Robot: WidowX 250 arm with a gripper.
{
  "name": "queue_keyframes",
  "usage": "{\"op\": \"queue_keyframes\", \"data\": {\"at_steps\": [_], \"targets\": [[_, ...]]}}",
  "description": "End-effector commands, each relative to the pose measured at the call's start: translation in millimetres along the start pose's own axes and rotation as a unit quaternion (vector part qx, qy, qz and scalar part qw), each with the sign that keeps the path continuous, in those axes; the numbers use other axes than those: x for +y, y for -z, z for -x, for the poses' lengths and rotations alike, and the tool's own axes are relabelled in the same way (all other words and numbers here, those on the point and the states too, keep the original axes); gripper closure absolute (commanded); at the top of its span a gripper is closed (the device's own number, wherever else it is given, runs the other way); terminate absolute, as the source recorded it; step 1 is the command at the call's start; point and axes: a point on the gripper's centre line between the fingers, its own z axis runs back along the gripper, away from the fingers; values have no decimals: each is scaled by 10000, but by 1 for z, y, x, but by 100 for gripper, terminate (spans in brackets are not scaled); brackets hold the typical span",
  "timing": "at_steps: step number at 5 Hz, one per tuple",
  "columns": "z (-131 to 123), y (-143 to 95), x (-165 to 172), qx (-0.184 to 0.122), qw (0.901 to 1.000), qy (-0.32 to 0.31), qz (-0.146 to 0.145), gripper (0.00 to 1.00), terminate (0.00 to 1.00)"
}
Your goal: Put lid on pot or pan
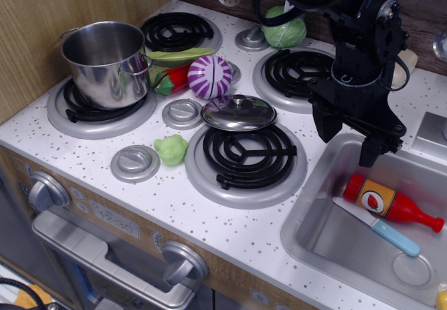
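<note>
Nothing of the task looks done so far, judging from how the things lie. The lid (pixel 239 112) rests on the table (pixel 209 205), its near edge overlapping the rim of the front burner (pixel 246 163), knob upward and slightly tilted. The pot (pixel 106 62) stands open and uncovered on the left burner (pixel 101 107), well apart from the lid, with a purple striped toy (pixel 210 77), a red and green toy vegetable (pixel 170 79) and a grey knob disc (pixel 182 113) lying between them. The gripper (pixel 347 142) hangs over the boundary between the right rear burner (pixel 297 72) and the sink (pixel 377 219), to the right of the lid and not touching it. Its jaws stand spread apart and hold nothing. Every step therefore seems still ahead: the arm would need to travel left to the lid, close on the small knob or the rim, lift it clear of the toys, carry it across to the pot and lower it level onto the open rim. A ketchup bottle (pixel 391 202) and a toy knife (pixel 377 227) lie in the sink, and a green cabbage toy (pixel 285 31) sits at the back; none of these appears to stand in the likely path. The shiny domed surface may prove slippery to grip.
</note>
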Motion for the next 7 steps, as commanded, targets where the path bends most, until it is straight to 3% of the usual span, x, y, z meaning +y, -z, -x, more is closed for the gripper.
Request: {"op": "queue_keyframes", "data": {"at_steps": [1, 2, 4, 5, 7], "targets": [[0, 0, 0, 0, 10000, 0, 0, 0, 0], [-13, -18, 42, 412, 9976, -352, -439, 0, 0], [-13, -60, 98, 840, 9945, -360, -513, 0, 0], [6, -66, 119, 854, 9934, -439, -629, 0, 0], [23, -44, 135, 468, 9940, -802, -571, 0, 0]]}}
